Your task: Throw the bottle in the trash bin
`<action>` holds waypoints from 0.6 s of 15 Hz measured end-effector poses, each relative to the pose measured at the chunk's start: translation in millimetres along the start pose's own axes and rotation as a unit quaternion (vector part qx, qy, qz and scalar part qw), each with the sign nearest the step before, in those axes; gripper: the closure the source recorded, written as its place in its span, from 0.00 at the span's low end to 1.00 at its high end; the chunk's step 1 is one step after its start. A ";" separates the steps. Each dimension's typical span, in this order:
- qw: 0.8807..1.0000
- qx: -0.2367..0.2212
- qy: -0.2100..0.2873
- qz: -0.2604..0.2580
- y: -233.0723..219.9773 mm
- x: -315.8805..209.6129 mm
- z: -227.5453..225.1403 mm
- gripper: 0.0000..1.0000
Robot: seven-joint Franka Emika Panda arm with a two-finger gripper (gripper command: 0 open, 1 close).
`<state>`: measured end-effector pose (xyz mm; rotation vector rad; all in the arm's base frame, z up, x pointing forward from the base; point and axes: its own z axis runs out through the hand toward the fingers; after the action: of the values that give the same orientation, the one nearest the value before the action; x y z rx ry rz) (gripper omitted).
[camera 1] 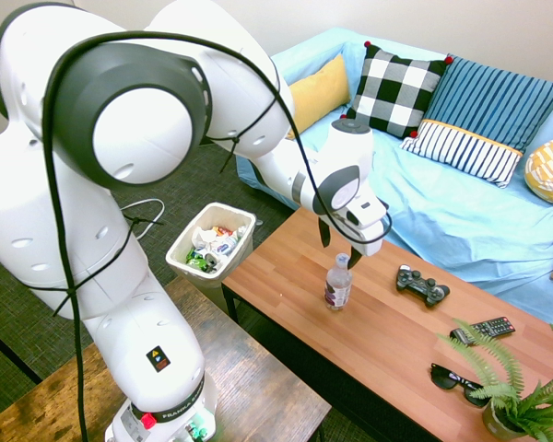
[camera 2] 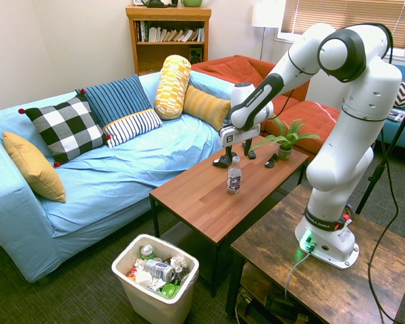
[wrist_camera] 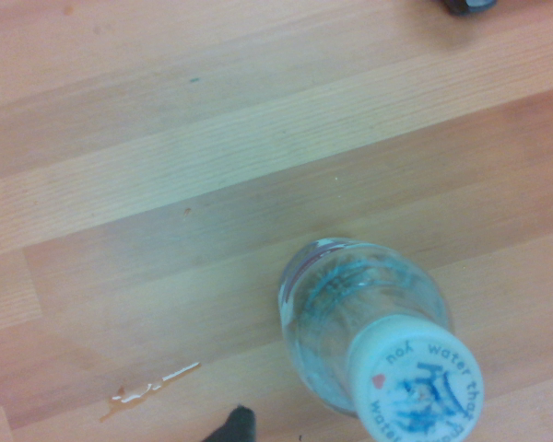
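Your jaws (camera 1: 338, 247) hang spread wide just above the bottle (camera 1: 337, 283), holding nothing. It stands upright on the desk (camera 1: 387, 341); the bin (camera 1: 211, 241) sits on the floor beside the desk's end.

Blue sofa (camera 2: 121, 169) behind wooden coffee table (camera 2: 209, 196), bookshelf (camera 2: 167, 37) beyond.

On the reddish-brown wooden worktop (camera 1: 387, 336) lie a black game controller (camera 1: 421, 284), a black remote control (camera 1: 482, 328) and dark sunglasses (camera 1: 457, 381), beside a small potted green fern (camera 1: 521, 391). Behind stands a light blue covered sofa (camera 1: 470, 226) with a black-and-white checked cushion (camera 1: 398, 91).
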<state>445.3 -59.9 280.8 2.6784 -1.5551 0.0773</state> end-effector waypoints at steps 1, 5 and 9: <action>1.000 -0.004 -0.004 0.003 -0.9 3.9 9.5 0.00; 1.000 -0.021 -0.017 0.009 -9.4 15.5 46.0 0.00; 0.999 -0.023 -0.024 0.008 -23.3 11.7 55.8 1.00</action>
<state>472.5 -61.9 225.6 2.6528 -1.5706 -0.0221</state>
